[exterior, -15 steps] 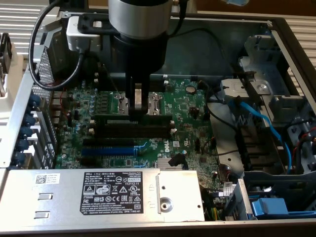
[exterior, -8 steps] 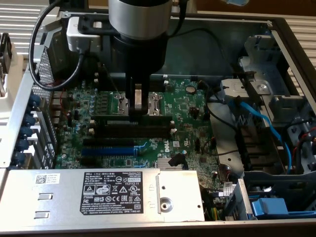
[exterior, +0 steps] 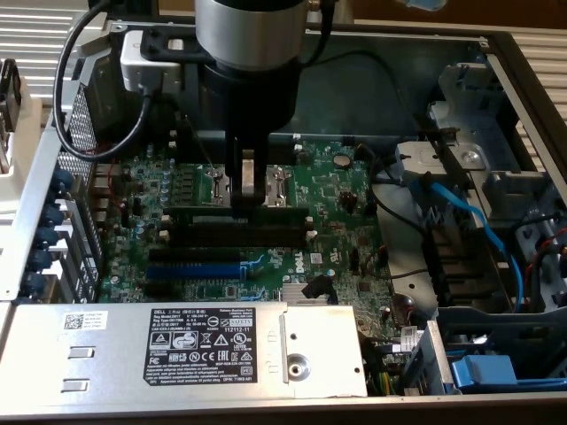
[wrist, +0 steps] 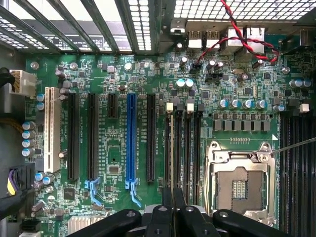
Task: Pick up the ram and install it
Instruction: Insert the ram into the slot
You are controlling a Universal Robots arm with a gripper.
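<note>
Here the gripper (exterior: 248,202) reaches down into an open computer case (exterior: 416,53), its fingers pinched narrowly on the ram (exterior: 195,188). The ram hangs level and lengthwise just over the motherboard (exterior: 337,204), beside the long black memory slots (exterior: 239,232). It shows as a dark green strip on either side of the fingers, its lower edge straight. Room is tight: the grey power supply (exterior: 115,350) borders the board on one side, the perforated rear wall (exterior: 80,133) stands at the exterior view's left, and a drive cage with blue cables (exterior: 483,230) crowds the right. In the wrist view the fingertips (wrist: 168,200) sit almost together over the memory slots (wrist: 196,143), well apart from the blue expansion slot (wrist: 131,138); the ram itself cannot be made out there.
</note>
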